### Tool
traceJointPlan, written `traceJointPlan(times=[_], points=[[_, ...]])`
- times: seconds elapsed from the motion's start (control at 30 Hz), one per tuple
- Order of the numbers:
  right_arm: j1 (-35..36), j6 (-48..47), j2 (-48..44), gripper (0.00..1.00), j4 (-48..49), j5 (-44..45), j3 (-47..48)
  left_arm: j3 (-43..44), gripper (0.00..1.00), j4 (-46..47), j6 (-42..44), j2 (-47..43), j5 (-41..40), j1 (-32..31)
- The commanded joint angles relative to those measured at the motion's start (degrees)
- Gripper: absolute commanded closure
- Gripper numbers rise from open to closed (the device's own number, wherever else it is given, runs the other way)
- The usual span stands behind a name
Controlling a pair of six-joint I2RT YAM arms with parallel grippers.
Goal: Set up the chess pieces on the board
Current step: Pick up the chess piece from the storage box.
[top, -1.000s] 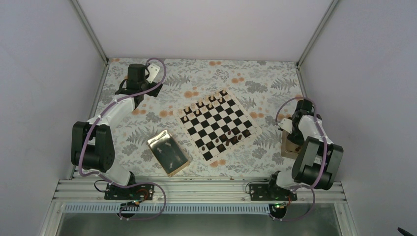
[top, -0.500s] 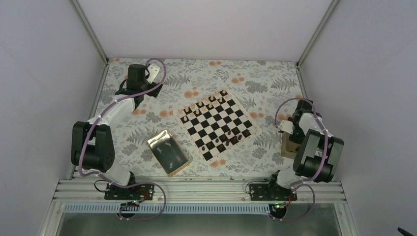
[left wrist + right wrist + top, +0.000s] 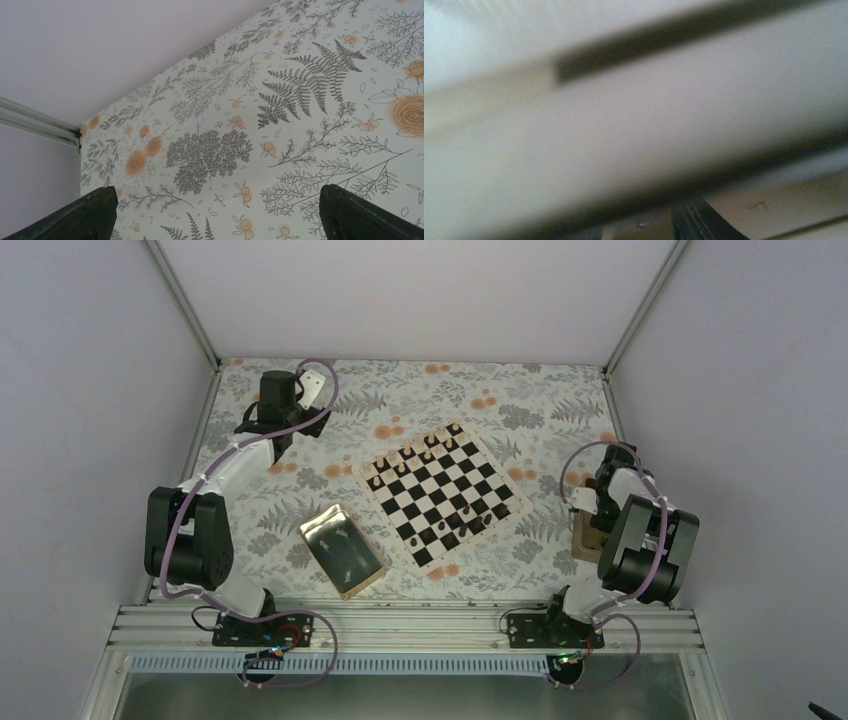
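Dead centre of the table sits the board point(image 3: 445, 490), flat and turned like a diamond: one corner points toward the back wall, leaning a bit right, and the opposite corner points back at the arm bases. It's square, so neither side reads as longer. Light chess pieces point(image 3: 405, 455) line up in two short rows along its far-left edge, and dark chess pieces point(image 3: 468, 515) cluster by the near-right edge, all standing inside the squares as far as I can tell.

Just off the board's near-left side is a shiny gold tray point(image 3: 325, 530), close but not touching, with its long axis running far-left to near-right. A few tiny pieces lie in it.

Over on the right, a small tan box point(image 3: 582, 540) is partly hidden by the right arm point(image 3: 635, 540). The right gripper point(image 3: 590, 515) hangs over it, but its wrist view is pure blur, though the fingers are partly open; I can't tell whether they're moving.

Way off in the far-left corner, the left gripper point(image 3: 216, 192) hovers over the flowery tablecloth point(image 3: 500, 400), fingers point(image 3: 95, 212) spread wide with nothing between them.
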Motion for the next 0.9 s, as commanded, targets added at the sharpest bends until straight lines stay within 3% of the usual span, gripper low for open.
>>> traceJointPlan(times=[0.0,0.43,0.87], points=[[-0.6,-0.8,0.5,0.64,0.2,0.2,1.1,-1.0,0.00,1.5,-0.1,-0.4,-0.8,-0.1],[-0.6,0.0,-0.3,0.86,-2.8,-3.2,2.8,-0.9,0.00,1.4,0.1,-0.5,-0.8,-0.1],[-0.4,2.3,-6.4,0.89,-11.1,-3.2,7.9,-0.9,0.00,1.5,0.1,-1.2,-0.3,-0.1]])
